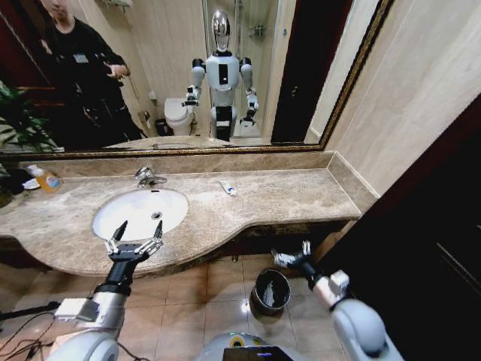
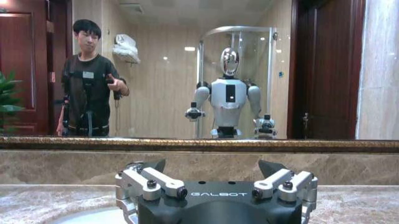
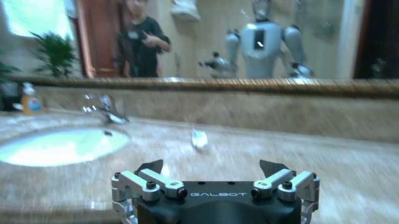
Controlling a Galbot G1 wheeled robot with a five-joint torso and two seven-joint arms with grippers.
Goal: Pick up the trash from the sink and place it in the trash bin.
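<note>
The white oval sink [image 1: 128, 218] is set in the beige marble counter, with a chrome tap [image 1: 146, 177] behind it. I make out no litter in the basin. A small white tube [image 1: 228, 188] [image 3: 199, 139] lies on the counter to the right of the sink. My left gripper [image 1: 139, 229] [image 2: 212, 163] is open over the sink's near rim, with nothing between its fingers. My right gripper [image 1: 291, 254] [image 3: 212, 164] is also open and empty, in front of the counter edge and much higher than the trash bin [image 1: 270, 292]. The bin is a dark round one standing on the tiled floor.
An orange-labelled soap bottle [image 1: 46, 179] [image 3: 29, 99] stands at the counter's far left beside a plant. A big mirror backs the counter and reflects me and a person. A dark wall or door [image 1: 421, 248] closes in on the right. Cables lie on the floor at the lower left.
</note>
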